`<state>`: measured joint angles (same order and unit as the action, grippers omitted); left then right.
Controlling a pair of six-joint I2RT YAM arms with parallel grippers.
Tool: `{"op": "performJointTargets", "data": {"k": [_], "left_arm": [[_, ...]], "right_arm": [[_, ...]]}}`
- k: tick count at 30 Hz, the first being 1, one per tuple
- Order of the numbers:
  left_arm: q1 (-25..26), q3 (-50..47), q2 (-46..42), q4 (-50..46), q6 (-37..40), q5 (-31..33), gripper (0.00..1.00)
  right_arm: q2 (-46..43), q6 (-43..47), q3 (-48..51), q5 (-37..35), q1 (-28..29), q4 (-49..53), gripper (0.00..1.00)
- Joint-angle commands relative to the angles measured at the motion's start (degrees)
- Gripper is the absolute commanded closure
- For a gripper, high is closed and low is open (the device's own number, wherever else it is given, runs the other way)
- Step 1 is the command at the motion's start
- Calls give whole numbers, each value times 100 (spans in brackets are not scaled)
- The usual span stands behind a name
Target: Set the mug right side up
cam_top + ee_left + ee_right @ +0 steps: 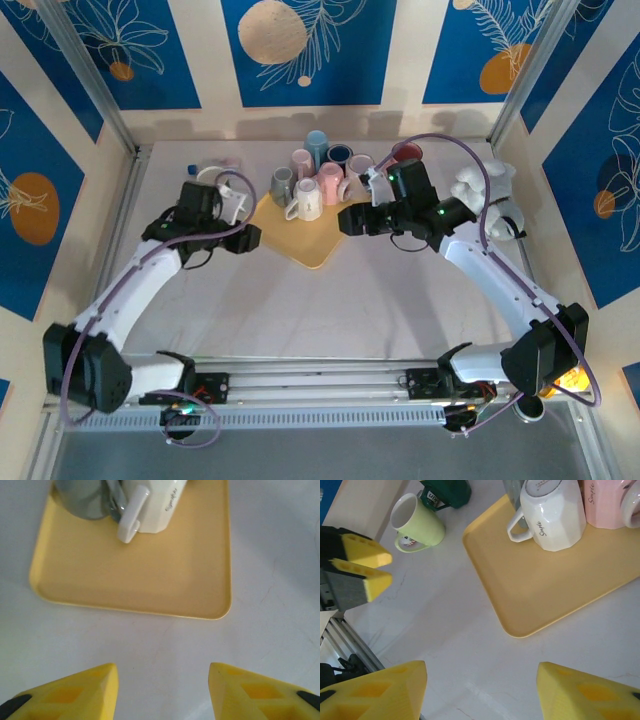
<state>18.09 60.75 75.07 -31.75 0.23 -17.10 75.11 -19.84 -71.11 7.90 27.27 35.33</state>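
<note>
- The white mug (305, 200) (155, 505) (552, 512) is standing upside down at the far end of the yellow tray (300, 248) (135, 575) (555, 585), rim on the tray and ringed base facing up.
- Its long axis is running vertically, and its handle is sticking out over the tray's bare middle, toward the left gripper's side.
- It is showing faceted, glossy sides and the word "Simple" in dark script.
- A grey mug (281, 183) (82, 497) is crowding it on one side and a pink mug (330, 185) (605, 505) on the other, both at the tray's far end.
- A pale green mug (417, 525) is standing upright off the tray, beyond its left edge.
- The left gripper (245, 240) (163, 680) (387, 568) is hovering just off the tray's left edge, yellow fingers spread and gripping nothing.
- The right gripper (345, 220) (482, 680) is hanging near the tray's right edge, fingers spread wide and likewise empty.
- The tray is sitting on a white, faintly veined table (330, 310) (150, 640) (435, 620).
- Blue wall panels (300, 50) with gold discs and white leaf outlines are enclosing the table beyond the tray.
</note>
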Motion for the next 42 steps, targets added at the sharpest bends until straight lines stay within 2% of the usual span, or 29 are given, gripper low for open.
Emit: {"op": "performJointTargets", "data": {"k": [1, 8, 16, 22, 24, 30, 42], "left_arm": [[111, 547, 462, 127, 645, -179, 49], [134, 1053, 1482, 692, 1032, -433, 44], [134, 2150, 2931, 772, 1596, -731, 48], [134, 2917, 3724, 484, 1637, -493, 50], [134, 3028, 3867, 555, 1566, -336, 50], [151, 3158, 4144, 705, 1547, -725, 50], [263, 3283, 4481, 610, 1647, -812, 51]], "right_arm": [[-162, -69, 114, 124, -70, 89, 40], [-238, -235, 320, 537, -369, -60, 40], [-269, -363, 361, 861, -761, -79, 41], [-254, -394, 422, 950, -902, -40, 40], [-253, -398, 447, 967, -928, -35, 40], [-191, -397, 475, 1003, -997, -44, 41], [-47, -498, 457, 946, -1107, 20, 40]]}}
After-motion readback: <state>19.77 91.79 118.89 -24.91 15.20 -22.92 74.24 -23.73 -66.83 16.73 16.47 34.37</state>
